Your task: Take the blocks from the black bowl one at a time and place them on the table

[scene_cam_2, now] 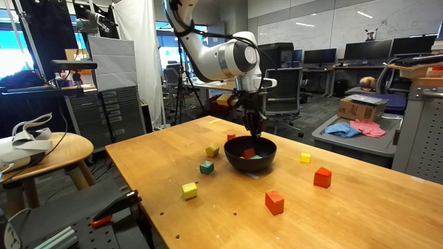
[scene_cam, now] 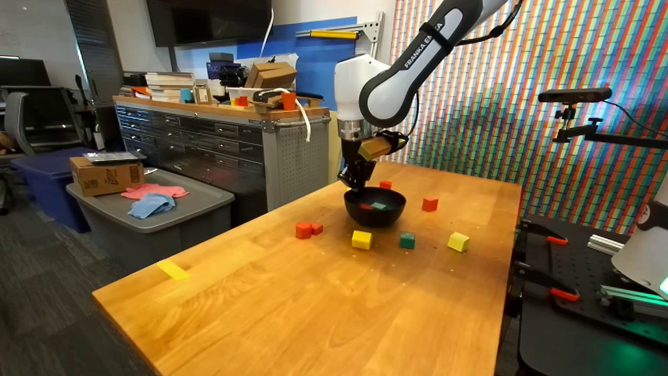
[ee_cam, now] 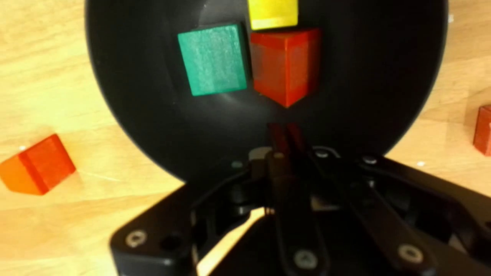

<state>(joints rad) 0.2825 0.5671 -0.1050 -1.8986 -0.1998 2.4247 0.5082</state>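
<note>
The black bowl (scene_cam: 374,216) stands on the wood-grain table (scene_cam: 323,308). Inside it, the wrist view shows a green block (ee_cam: 213,59), a red block (ee_cam: 289,65) and a yellow block (ee_cam: 273,13) cut off by the frame's top. My gripper (ee_cam: 285,128) reaches down into the bowl from the far side, fingertips together, with no block seen between them. The red block lies just ahead of the tips. In both exterior views the fingertips are visible at about the bowl's rim. Around the bowl on the table lie several blocks, including a green one (scene_cam_2: 206,167), a yellow one (scene_cam: 361,239) and a red one (scene_cam_2: 274,202).
More blocks sit close to the bowl, such as a red one (scene_cam: 430,204) and a yellow one (scene_cam_2: 212,150). A yellow tape strip (scene_cam: 173,269) is stuck near a table corner. Beyond the long edge stand a grey bin (scene_cam: 209,219) and a drawer workbench (scene_cam: 297,156).
</note>
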